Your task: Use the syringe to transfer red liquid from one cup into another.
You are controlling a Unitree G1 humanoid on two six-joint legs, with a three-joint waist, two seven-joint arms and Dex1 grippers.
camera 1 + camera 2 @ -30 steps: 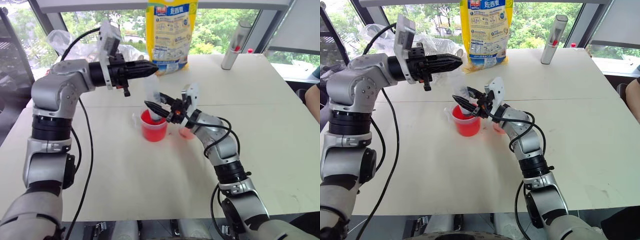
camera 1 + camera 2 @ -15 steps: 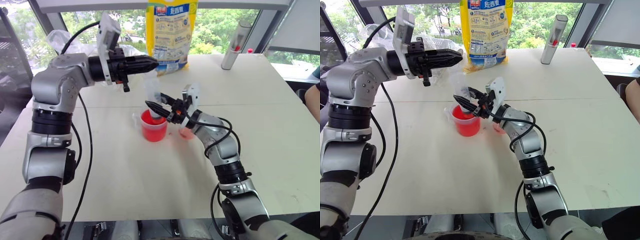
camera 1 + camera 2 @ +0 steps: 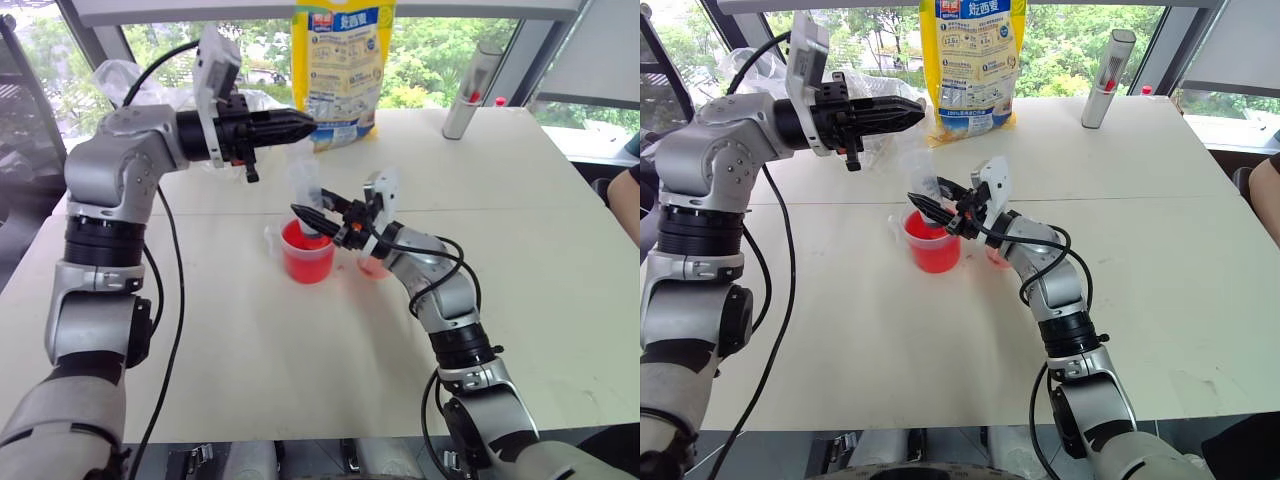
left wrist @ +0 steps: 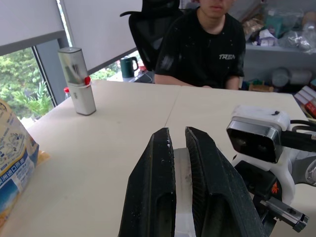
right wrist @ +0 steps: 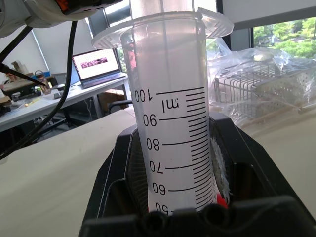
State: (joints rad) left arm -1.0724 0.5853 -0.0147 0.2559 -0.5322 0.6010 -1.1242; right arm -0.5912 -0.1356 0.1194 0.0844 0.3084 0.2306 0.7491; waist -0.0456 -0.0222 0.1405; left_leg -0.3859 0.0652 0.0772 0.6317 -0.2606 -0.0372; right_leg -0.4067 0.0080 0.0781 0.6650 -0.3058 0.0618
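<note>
Head views: right hand (image 3: 318,215) clamped on the large clear plastic syringe (image 3: 305,192), upright, tip in the wide vivid-red clear beaker (image 3: 308,252) mid-surface (image 3: 250,340). Small pale-pink clear cup (image 3: 373,266) just right of it.
Left wrist: left hand (image 4: 178,148) closed on the syringe's plunger top.
Right wrist: barrel between the fingers (image 5: 123,173).

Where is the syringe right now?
In the left eye view the syringe stands upright near the table's middle, its lower end in the red beaker, the right claw shut on its barrel and the left claw gripping its plunger top.
</note>
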